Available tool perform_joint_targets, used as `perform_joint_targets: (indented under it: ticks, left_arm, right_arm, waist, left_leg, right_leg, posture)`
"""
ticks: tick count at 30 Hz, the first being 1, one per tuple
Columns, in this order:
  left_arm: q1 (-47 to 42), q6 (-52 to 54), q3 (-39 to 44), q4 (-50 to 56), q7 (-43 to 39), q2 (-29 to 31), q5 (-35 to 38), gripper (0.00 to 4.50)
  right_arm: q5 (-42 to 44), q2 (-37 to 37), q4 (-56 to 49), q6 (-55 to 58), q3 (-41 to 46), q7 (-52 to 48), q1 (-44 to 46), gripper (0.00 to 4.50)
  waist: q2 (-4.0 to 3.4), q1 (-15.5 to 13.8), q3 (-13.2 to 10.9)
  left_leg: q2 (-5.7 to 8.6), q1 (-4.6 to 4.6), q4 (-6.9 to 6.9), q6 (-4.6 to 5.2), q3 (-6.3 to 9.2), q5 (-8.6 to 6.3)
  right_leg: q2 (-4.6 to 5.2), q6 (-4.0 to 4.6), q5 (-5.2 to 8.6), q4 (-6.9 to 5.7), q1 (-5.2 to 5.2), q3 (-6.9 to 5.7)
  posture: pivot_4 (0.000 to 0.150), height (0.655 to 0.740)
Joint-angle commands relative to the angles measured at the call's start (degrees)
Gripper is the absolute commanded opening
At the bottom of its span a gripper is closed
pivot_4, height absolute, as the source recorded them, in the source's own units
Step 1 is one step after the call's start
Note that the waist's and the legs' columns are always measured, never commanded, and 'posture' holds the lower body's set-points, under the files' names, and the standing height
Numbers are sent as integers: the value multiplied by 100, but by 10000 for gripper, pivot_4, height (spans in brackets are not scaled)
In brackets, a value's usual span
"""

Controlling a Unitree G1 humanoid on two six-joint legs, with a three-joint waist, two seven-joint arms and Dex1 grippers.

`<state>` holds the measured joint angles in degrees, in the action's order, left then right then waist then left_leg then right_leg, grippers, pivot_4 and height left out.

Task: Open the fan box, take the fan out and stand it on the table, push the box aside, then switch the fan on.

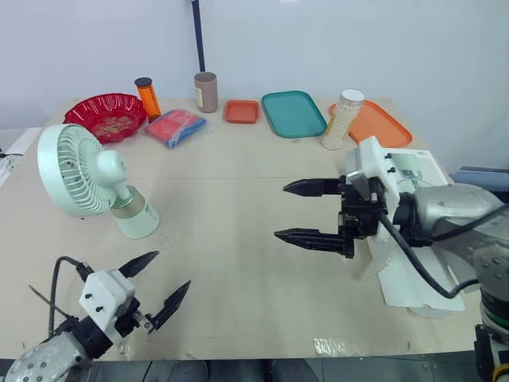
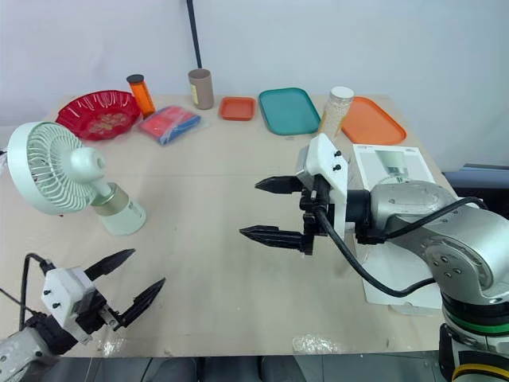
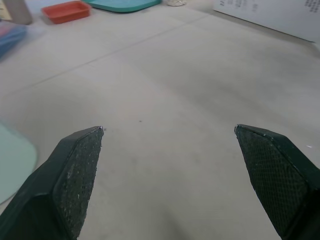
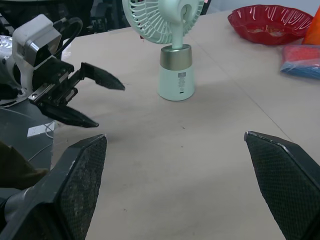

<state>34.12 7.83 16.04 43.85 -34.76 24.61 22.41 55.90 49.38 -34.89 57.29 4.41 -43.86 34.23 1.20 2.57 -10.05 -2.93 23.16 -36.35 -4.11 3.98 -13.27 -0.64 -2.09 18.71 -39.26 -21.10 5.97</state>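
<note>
A pale green fan (image 1: 87,179) stands upright on its round base at the left of the table (image 1: 238,199), also seen in the right wrist view (image 4: 175,60). My left gripper (image 1: 173,269) hovers open and empty near the front edge, in front of and to the right of the fan. Over the table's middle my right gripper (image 1: 280,212) is open and empty, its fingers pointing left toward the fan with a wide gap of table between. The white fan box (image 1: 413,171) lies at the right edge, partly hidden behind my right arm.
Along the back edge are a red bowl (image 1: 106,115), an orange bottle (image 1: 148,99), a brown tube (image 1: 206,91), a blue-and-red packet (image 1: 175,127), a small orange tray (image 1: 242,111), a teal tray (image 1: 293,113), a jar of white grains (image 1: 343,119) and an orange tray (image 1: 380,123).
</note>
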Motion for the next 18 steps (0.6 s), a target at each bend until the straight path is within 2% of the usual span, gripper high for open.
perform_joint_targets:
  ticks: [1, 7, 12, 18]
  left_arm:
    - [67, -194, 647, 134, 462, -264, 63, 45000]
    - [792, -770, 1327, 125, 604, -763, -139, 45000]
    - [470, -762, 1637, -241, 1111, -970, -183, 45000]
    - [-294, -301, 1802, -454, 1586, -808, -44, 45000]
  right_arm:
    - [-68, 33, 88, -159, 38, -108, 184, 44868]
    - [-76, 4, 178, -146, -92, -229, 300, 44868]
    - [-106, -171, 229, -205, -214, -231, 367, 44868]
    - [-59, -370, 118, -201, -286, -109, 337, 44868]
  waist:
    - [0, 0, 0]
    - [5, 11, -2]
    - [6, -1, -2]
    - [11, 6, -1]
  left_leg:
    - [-1, 0, 0, 0, 0, 0]
    - [0, 0, 0, 5, -4, -4]
    - [3, 0, -1, 6, -2, -3]
    - [0, 4, -1, 6, 0, -4]
  right_leg:
    - [0, 0, 0, 0, 1, -1]
    - [0, -1, 1, 1, 0, 4]
    - [0, -1, 1, 1, 0, 2]
    - [-1, -1, 1, 1, -2, 0]
  posture:
    - [1500, 7400]
    - [1500, 7400]
    - [1500, 7400]
    - [1500, 7400]
